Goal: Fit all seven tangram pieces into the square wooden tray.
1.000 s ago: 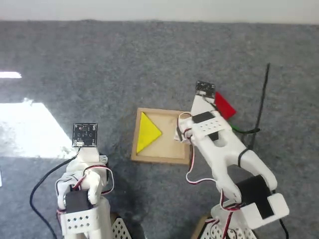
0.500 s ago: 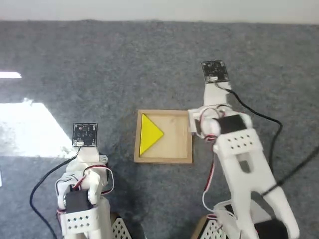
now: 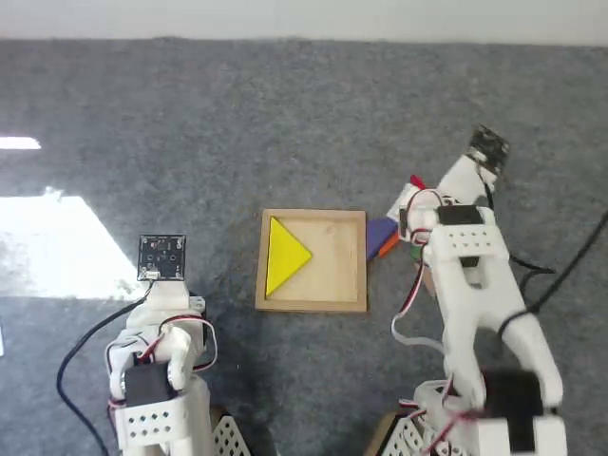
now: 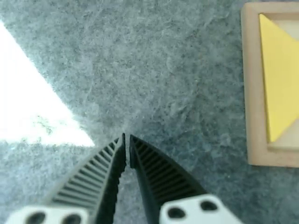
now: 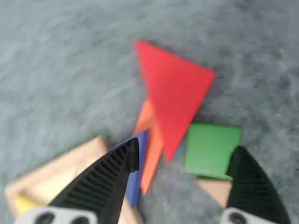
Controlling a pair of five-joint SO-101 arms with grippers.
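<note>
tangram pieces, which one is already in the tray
The yellow triangle: it lies inside the wooden tray, while the red triangle and green square lie outside it.

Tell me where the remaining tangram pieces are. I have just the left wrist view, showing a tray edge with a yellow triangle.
Observer: A pile lies on the carpet beside the tray, at its edge on the robot's right: red triangle, orange piece, blue piece, green square.
Operator: Is the right gripper holding one?
Observer: No, the right gripper is open above that pile, gripping nothing.
Operator: Anything else in the tray?
Observer: The yellow triangle is its sole piece.
</note>
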